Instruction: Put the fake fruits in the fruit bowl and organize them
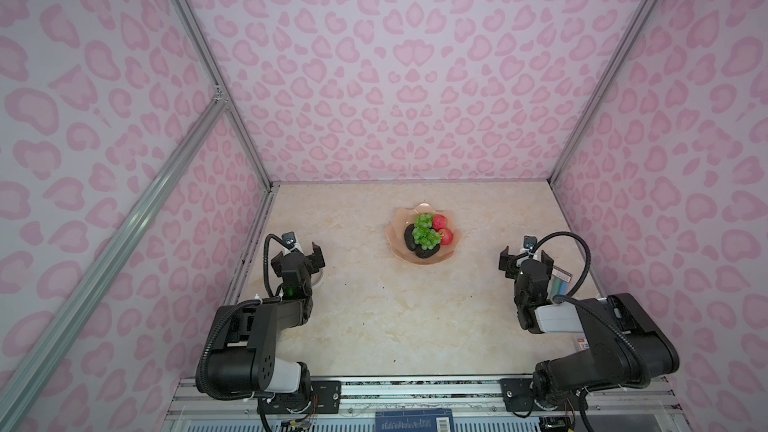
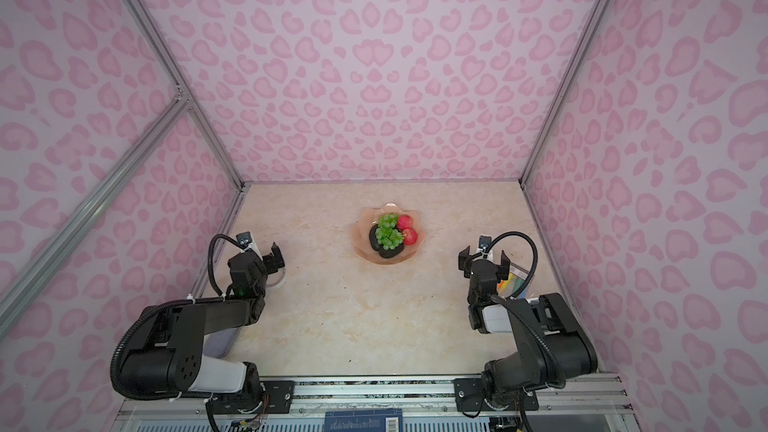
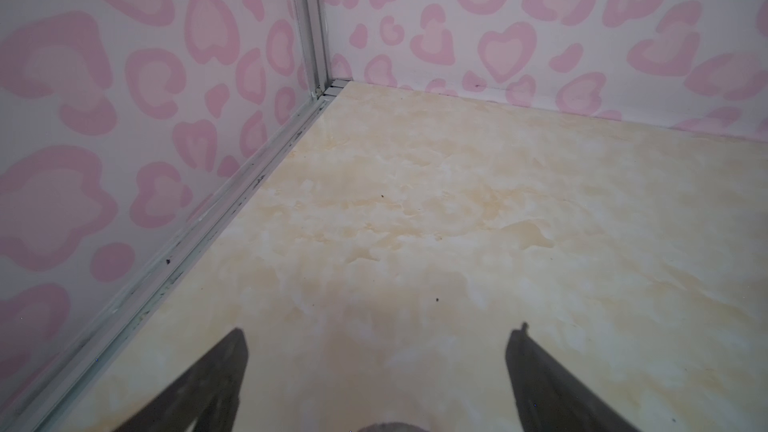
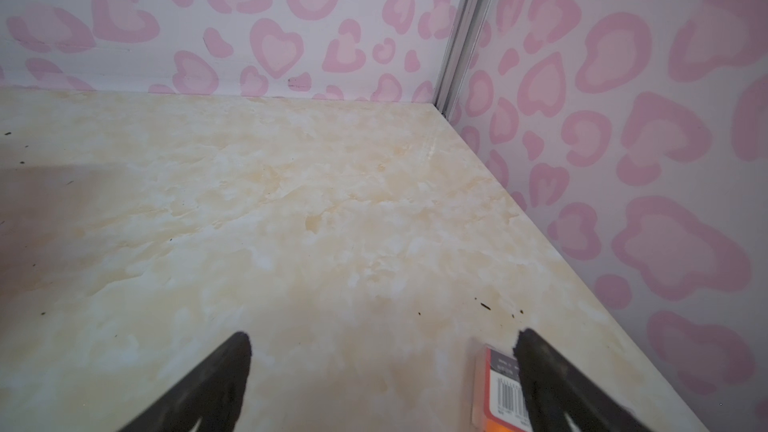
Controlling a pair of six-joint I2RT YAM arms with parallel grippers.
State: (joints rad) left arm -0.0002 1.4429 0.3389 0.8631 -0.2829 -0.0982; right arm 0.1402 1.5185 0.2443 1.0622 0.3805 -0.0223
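The bowl point(image 1: 401, 218) point(image 2: 368, 218) is seen in both top views on the table point(image 1: 374, 317), set toward the back wall and about midway between the side walls. All the fruit that can be seen is held inside the bowl. The grapes point(image 1: 426, 231) point(image 2: 389, 232) are heaped over the bowl's middle. The red balls point(image 1: 439, 222) point(image 2: 404, 222) are set at the bowl's right side, one behind the other, touching each other and the grapes. The avocados point(image 1: 410, 238) point(image 2: 375, 238) are tucked along the bowl's left and near sides and are partly covered by the grapes. Two dark shapes are made out, and whether a third is hidden beneath cannot be told.

The left tool point(image 1: 297, 257) point(image 2: 259, 259) point(image 3: 380, 334) is held left of the bowl and nearer the front edge, well apart from the bowl. Its jaws are spread wide and are empty. A clear ring point(image 2: 279, 280) is seen on the table below it, partly hidden.

The right tool point(image 1: 525, 259) point(image 2: 484, 259) point(image 4: 382, 338) is held right of the bowl, likewise nearer the front and well apart. Its jaws too are spread wide and are empty. A packet point(image 4: 498, 384) point(image 2: 515, 278) with a barcode is laid on the table just beside this tool, on the side away from the bowl.
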